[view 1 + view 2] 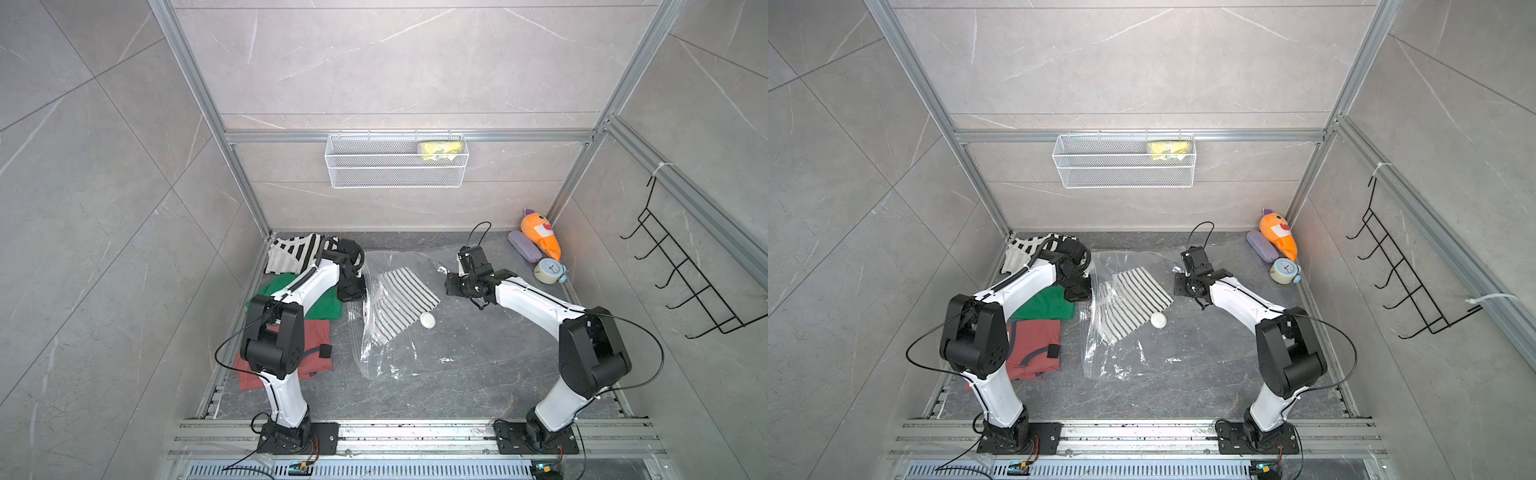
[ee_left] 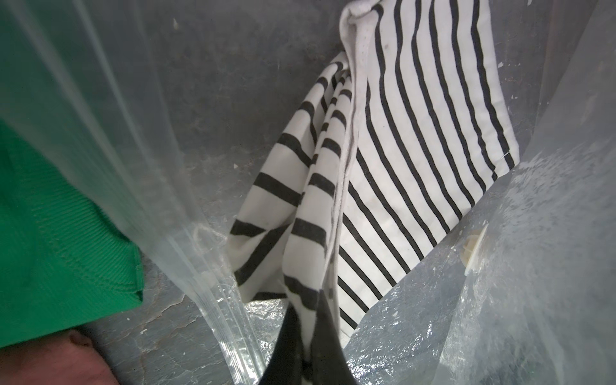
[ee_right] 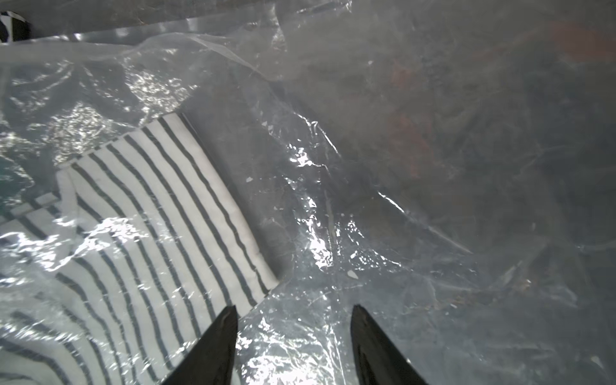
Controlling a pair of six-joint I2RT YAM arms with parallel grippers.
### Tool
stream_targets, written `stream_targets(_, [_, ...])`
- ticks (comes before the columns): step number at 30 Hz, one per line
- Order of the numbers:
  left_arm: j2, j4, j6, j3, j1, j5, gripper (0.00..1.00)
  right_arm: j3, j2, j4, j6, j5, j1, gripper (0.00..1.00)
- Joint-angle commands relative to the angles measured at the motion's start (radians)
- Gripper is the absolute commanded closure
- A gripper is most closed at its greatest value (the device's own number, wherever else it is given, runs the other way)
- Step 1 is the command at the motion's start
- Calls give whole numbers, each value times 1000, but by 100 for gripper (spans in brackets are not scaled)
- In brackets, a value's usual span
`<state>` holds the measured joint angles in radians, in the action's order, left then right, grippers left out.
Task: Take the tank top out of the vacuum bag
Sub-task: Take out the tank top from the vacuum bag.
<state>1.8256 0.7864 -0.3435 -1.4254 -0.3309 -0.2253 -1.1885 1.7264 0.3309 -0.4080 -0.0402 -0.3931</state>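
The clear vacuum bag [image 1: 386, 357] lies crinkled mid-table in both top views, its round white valve [image 1: 427, 320] on top. Inside it is the tank top [image 1: 399, 299], white with thin black stripes. In the left wrist view my left gripper [image 2: 306, 301] is shut on a bunched edge of the tank top [image 2: 416, 150] at the bag's open left side. My right gripper [image 3: 294, 307] stands open over the bag's plastic [image 3: 333, 233], just past the corner of the tank top [image 3: 160, 216], with nothing pinched between its fingers.
Left of the bag lie a green garment [image 1: 324, 303], a red one [image 1: 316, 349] and a broad-striped one [image 1: 295, 251]. A plush carrot [image 1: 540, 235], a purple case [image 1: 524, 246] and an alarm clock [image 1: 549, 270] sit at the back right. A wire basket [image 1: 395, 162] hangs on the back wall.
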Motion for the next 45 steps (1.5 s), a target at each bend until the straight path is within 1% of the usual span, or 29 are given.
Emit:
stream_targets(1, [-43, 8, -9, 14, 20, 29, 100, 36, 22, -64, -38, -4, 11, 43])
stream_targets(4, [-54, -9, -15, 20, 24, 33, 100, 88, 29, -123, -51, -15, 14, 43])
stream_targets(9, [-54, 82, -10, -42, 28, 55, 100, 138, 36, -150, -64, -6, 16, 43])
stream_targets(12, [-56, 124, -11, -62, 32, 39, 100, 184, 21, -207, -79, 0, 17, 43])
stream_targets(17, [-48, 153, -33, -57, 56, -7, 100, 206, 36, -235, -84, -17, 17, 42])
stream_targets(21, [-27, 187, -36, -86, 64, -4, 100, 222, 55, -245, -133, -12, 42, 43])
stream_targets(22, [-17, 219, -34, -104, 64, 32, 100, 233, 59, -258, -150, 4, 56, 43])
stream_targets(24, [9, 300, -37, -150, 57, 170, 100, 245, 68, -273, -179, 49, 85, 43])
stream_targets(26, [28, 339, -22, -178, 53, 208, 100, 255, 76, -282, -205, 92, 111, 43])
stream_targets(27, [35, 357, -22, -196, 43, 253, 100, 262, 77, -295, -213, 104, 119, 43])
stream_targets(30, [80, 423, 5, -263, -10, 344, 100, 267, 82, -302, -217, 102, 123, 43])
stream_targets(34, [129, 442, 6, -327, -48, 318, 100, 268, 67, -306, -211, 118, 124, 44])
stream_targets(37, [130, 477, -5, -368, -53, 334, 100, 274, 51, -298, -203, 92, 123, 44])
stream_targets(40, [127, 529, -13, -405, -53, 364, 100, 283, 44, -321, -204, 101, 123, 44])
stream_targets(43, [113, 547, -11, -411, -51, 376, 100, 280, 51, -321, -204, 114, 123, 44])
stream_targets(45, [94, 535, -10, -390, -45, 384, 100, 280, 54, -320, -206, 116, 123, 44])
